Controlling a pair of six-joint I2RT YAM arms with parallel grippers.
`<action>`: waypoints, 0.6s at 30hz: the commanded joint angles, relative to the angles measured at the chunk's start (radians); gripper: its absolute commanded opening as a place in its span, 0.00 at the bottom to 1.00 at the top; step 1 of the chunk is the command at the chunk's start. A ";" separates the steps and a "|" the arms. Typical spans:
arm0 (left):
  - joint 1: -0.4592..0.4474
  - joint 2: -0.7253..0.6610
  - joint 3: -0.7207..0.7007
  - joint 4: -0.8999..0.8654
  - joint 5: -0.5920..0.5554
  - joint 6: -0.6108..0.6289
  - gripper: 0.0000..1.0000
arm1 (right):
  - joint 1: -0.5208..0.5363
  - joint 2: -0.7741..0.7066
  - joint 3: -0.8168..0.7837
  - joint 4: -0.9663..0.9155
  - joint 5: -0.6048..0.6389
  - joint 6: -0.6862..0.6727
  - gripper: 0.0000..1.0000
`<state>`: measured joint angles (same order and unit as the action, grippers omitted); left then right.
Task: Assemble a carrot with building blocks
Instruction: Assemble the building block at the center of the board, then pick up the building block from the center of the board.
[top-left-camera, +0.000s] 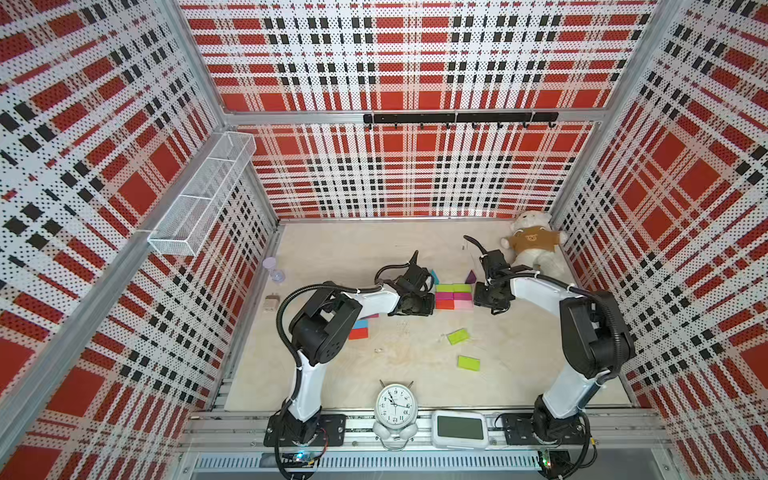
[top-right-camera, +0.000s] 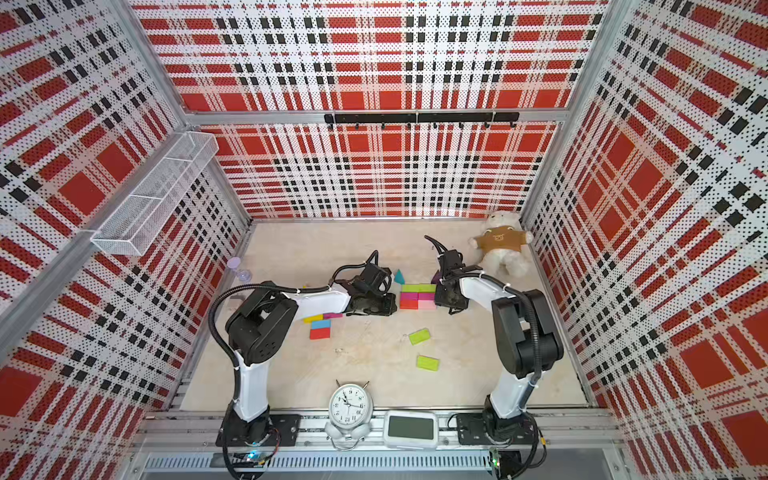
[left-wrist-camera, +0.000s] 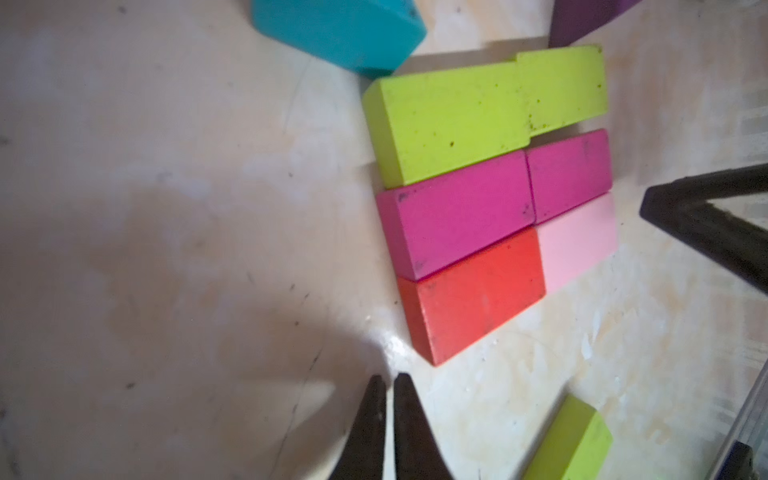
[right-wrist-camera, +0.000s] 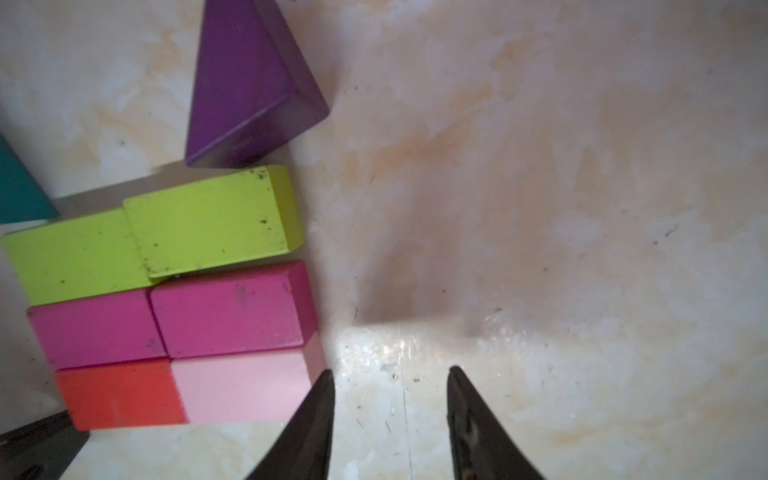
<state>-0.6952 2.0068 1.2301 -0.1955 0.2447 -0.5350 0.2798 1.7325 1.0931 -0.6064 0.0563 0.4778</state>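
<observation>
The building blocks form a flat cluster (top-left-camera: 454, 297) in both top views: two lime (left-wrist-camera: 457, 120) on the far row, two magenta (left-wrist-camera: 457, 216) in the middle, then red (left-wrist-camera: 478, 291) beside pink (right-wrist-camera: 245, 386). A teal wedge (top-left-camera: 434, 275) and a purple wedge (right-wrist-camera: 249, 83) lie just beyond it. My left gripper (left-wrist-camera: 390, 378) is shut and empty, its tips just off the red block's corner. My right gripper (right-wrist-camera: 390, 374) is open and empty at the cluster's other side, one fingertip (right-wrist-camera: 324, 386) at the pink block's end. Loose lime blocks (top-left-camera: 457, 336) (top-left-camera: 468, 363) lie nearer the front.
Blue and red blocks (top-left-camera: 359, 328) lie by the left arm's elbow. A teddy bear (top-left-camera: 534, 249) sits at the back right. An alarm clock (top-left-camera: 394, 405) and a digital clock (top-left-camera: 459, 430) stand at the front edge. A small tan cube (top-left-camera: 272, 303) and an hourglass (top-left-camera: 276, 270) are at the left wall.
</observation>
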 joint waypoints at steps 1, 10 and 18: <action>0.018 -0.070 -0.029 0.036 -0.025 -0.022 0.12 | -0.006 -0.055 0.028 -0.007 0.014 -0.015 0.47; 0.024 -0.232 -0.089 0.046 -0.099 -0.004 0.14 | -0.006 -0.154 -0.005 -0.034 -0.051 -0.025 0.48; 0.056 -0.483 -0.233 0.113 -0.162 0.019 0.30 | 0.076 -0.298 -0.106 -0.055 -0.057 -0.078 0.54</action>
<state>-0.6575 1.6058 1.0367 -0.1341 0.1253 -0.5312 0.3099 1.4849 1.0119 -0.6472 -0.0029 0.4362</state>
